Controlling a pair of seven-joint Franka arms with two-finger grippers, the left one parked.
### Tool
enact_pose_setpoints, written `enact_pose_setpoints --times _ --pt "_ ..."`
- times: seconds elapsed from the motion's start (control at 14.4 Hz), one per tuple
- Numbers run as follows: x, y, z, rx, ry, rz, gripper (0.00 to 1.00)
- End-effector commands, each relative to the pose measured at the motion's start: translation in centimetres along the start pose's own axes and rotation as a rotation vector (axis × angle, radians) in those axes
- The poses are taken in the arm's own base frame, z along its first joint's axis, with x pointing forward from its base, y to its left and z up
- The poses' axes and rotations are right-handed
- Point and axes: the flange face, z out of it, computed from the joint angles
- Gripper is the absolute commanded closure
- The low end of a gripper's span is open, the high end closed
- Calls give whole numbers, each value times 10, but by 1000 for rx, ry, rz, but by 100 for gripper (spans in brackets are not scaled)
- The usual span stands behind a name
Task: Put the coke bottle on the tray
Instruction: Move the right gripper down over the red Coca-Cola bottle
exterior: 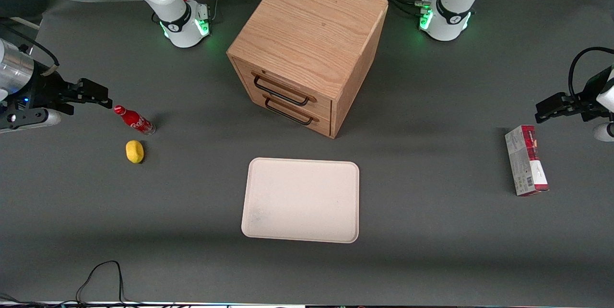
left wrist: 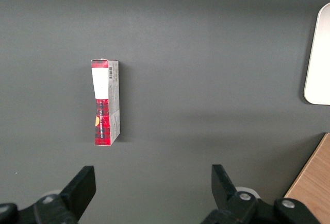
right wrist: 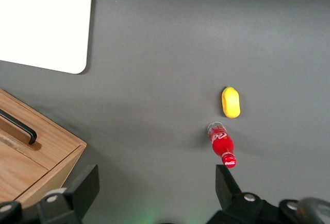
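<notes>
Gripper [right wrist: 157,193] spread wide, holding nothing, touching nothing; it hangs above the table at the working arm's end, near the coke bottle [exterior: 135,120]. Bottle lies on its side on the mat, cap toward the gripper. Lemon [exterior: 135,151] just beside it, nearer the front camera. Tray [exterior: 301,199] well apart, bare, in front of the drawer cabinet [exterior: 307,49].

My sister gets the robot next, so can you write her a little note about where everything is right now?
Gripper: open, holding nothing, up near the coke bottle's cap at the working arm's end of the table.
Coke bottle: lying on its side on the table, beside the lemon.
Tray: nothing on it, in front of the wooden drawer cabinet.
Done: nothing grasped yet.
Left: grasp the bottle, carry it over, set it on the tray.
</notes>
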Motion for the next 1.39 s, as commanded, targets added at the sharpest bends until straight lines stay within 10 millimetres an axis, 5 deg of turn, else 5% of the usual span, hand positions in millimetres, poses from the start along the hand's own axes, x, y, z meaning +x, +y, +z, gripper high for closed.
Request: enact_pose_setpoints --times 0.0,0.77,0.97,1.11,1.32 --pt "4 -5 -1 25 -16 -9 0" --pt "1 17 8 27 -38 11 0" --pt "-3 50 20 25 -66 16 0" --pt "-9 55 17 29 -74 12 0" --pt "-41 87 6 22 -131 -13 0"
